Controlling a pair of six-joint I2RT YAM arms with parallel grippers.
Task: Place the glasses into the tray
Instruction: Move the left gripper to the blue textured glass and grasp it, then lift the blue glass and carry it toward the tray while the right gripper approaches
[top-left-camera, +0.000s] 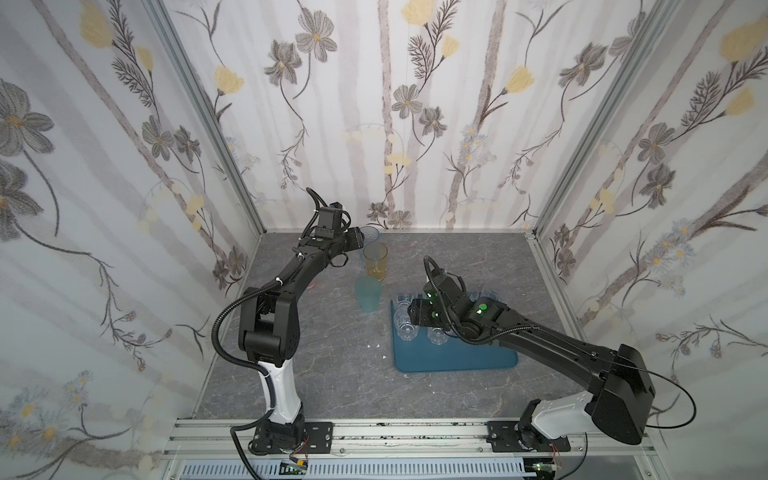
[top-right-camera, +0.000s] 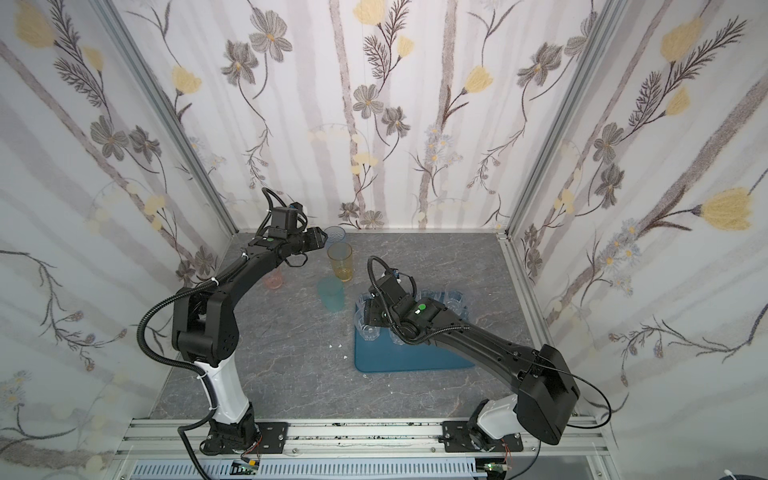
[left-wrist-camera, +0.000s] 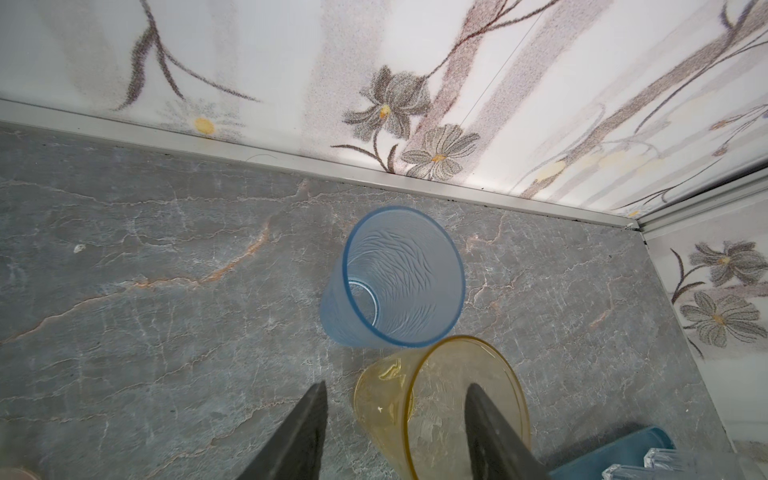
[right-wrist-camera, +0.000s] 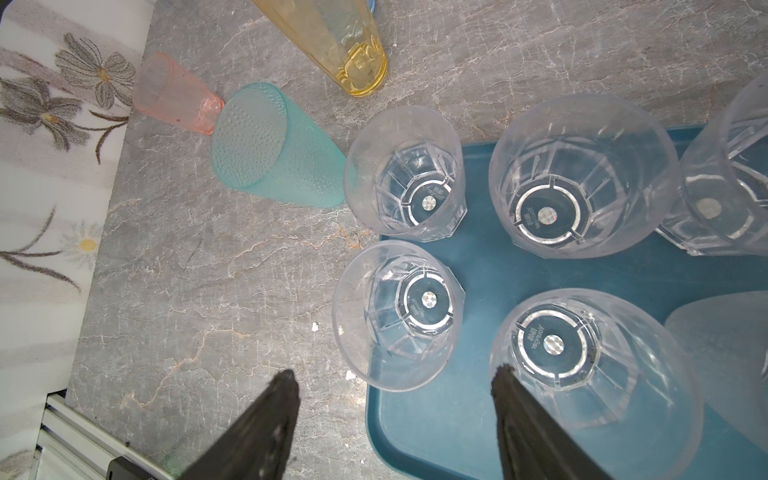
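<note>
Though unseen overhead, frosted glass (right-wrist-camera: 719, 353).

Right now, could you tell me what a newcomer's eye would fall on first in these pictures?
Probably the blue tray right of centre, with clear faceted glasses crowding its far end. Next, the tinted ones left of it: amber glass, teal glass, blue glass, pink glass.

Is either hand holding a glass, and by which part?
Nothing is held. The left hand is open at the amber glass's rim; the right hand, open over the tray.
</note>
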